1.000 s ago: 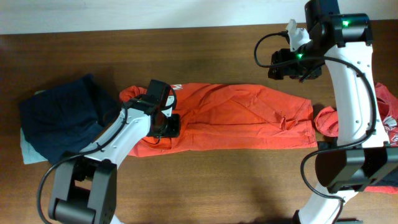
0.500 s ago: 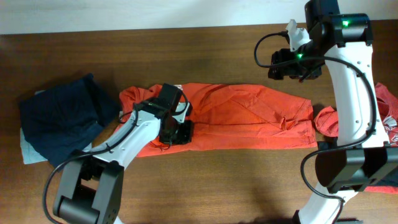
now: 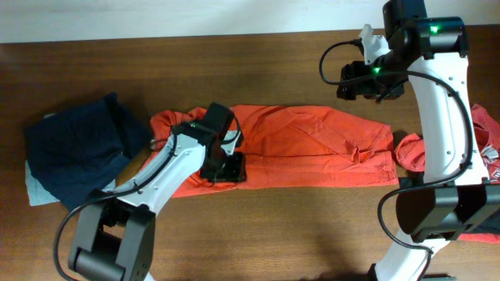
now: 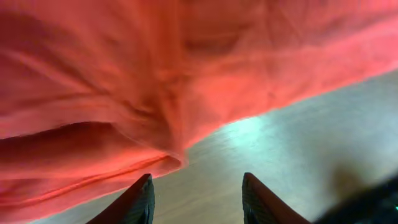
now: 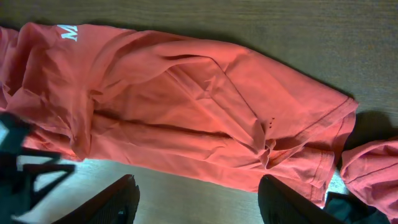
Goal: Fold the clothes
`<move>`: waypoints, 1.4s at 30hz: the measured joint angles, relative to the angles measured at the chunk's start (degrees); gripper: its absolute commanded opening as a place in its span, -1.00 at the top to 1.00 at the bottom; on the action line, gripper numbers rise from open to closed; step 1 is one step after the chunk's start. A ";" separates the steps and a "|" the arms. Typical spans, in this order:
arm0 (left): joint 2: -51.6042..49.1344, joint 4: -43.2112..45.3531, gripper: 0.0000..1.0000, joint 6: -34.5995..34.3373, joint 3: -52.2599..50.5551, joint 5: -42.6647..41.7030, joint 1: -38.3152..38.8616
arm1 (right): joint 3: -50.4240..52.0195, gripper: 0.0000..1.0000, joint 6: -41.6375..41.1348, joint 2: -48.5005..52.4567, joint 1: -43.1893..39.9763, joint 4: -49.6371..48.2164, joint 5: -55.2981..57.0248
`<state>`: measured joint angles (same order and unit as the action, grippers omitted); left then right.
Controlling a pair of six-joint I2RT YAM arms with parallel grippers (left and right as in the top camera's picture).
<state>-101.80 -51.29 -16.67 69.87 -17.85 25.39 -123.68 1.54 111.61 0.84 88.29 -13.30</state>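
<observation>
The left claw (image 4: 196, 183) is hanging apart at the edge of the orange shirt (image 4: 155, 74); the right claw (image 5: 198, 186) is gaping. Only the overhead view is showing navy clothes (image 3: 74, 152), left.

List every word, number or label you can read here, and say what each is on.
"M": white lettering on the spread orange-red T-shirt; the rest is lost in a fold.
White print on the second orange-red shirt at the right edge: too small to read.
</observation>
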 measured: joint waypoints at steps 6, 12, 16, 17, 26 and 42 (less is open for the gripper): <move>0.00 0.09 0.09 1.79 8.09 16.26 -4.37 | 0.00 -0.33 -0.04 0.00 0.00 -0.02 0.00; -1.81 4.50 0.24 6.08 8.50 20.00 -16.72 | 0.00 -0.34 -0.02 0.00 0.00 -0.15 0.00; -7.26 7.78 0.24 9.68 8.61 17.35 -21.40 | 0.00 -0.34 -0.02 0.00 0.00 -0.46 0.00; -8.57 8.50 0.24 10.43 8.61 16.57 -21.64 | 0.00 -0.34 0.00 0.00 0.00 -0.48 0.00; -13.20 13.31 0.73 11.89 8.61 13.07 -21.49 | 0.00 -0.34 -0.02 0.00 0.00 -0.46 0.00; -13.22 15.04 0.99 12.28 11.80 13.05 -27.02 | 0.00 -0.28 -4.96 3.10 -4.11 -0.09 5.29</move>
<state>-115.02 -36.25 -4.38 81.67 -4.80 -1.63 -123.68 -3.42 114.72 -3.27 88.20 -8.01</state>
